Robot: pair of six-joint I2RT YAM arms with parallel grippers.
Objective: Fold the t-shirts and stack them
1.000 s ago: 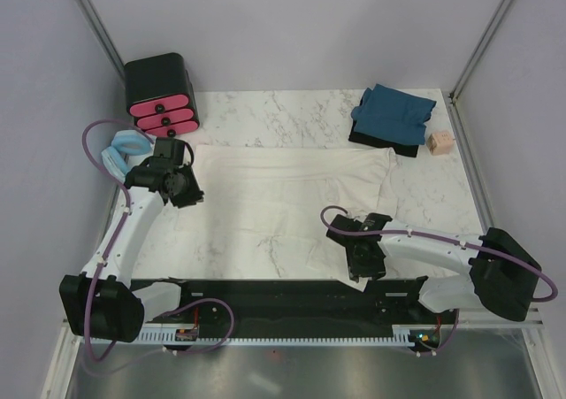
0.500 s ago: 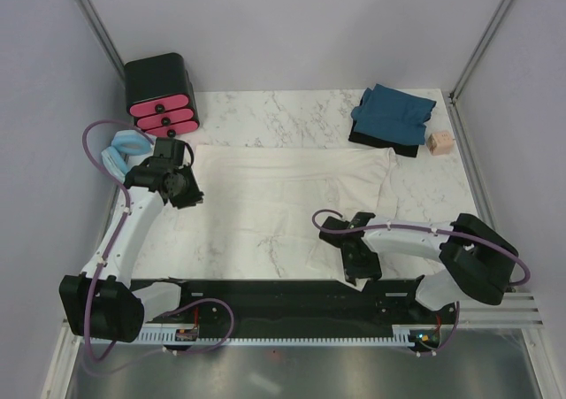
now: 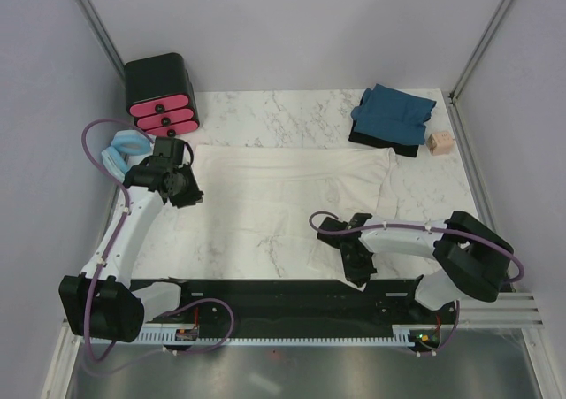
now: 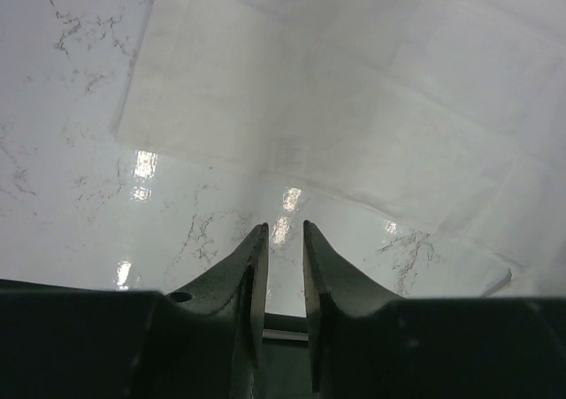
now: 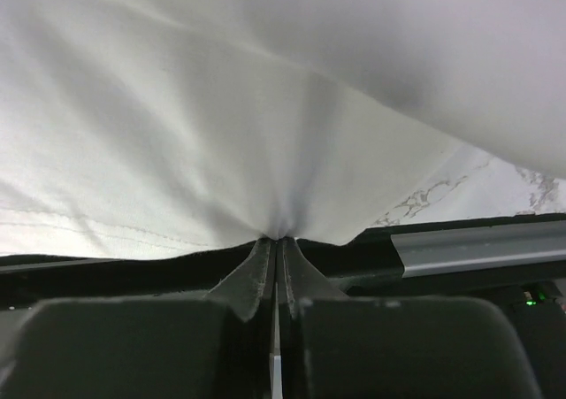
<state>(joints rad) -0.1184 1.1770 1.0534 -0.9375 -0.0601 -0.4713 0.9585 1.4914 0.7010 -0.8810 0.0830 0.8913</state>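
We clamp our right jaws on the white shirt; our left jaws stand slightly apart, shirt just ahead.

Pale lilac walls are enclosing a white marble-patterned table, with slanting aluminium posts rising at its far corners. Overhead light is throwing bright glints on the glossy top. A grey metal ledge is running along the near edge.
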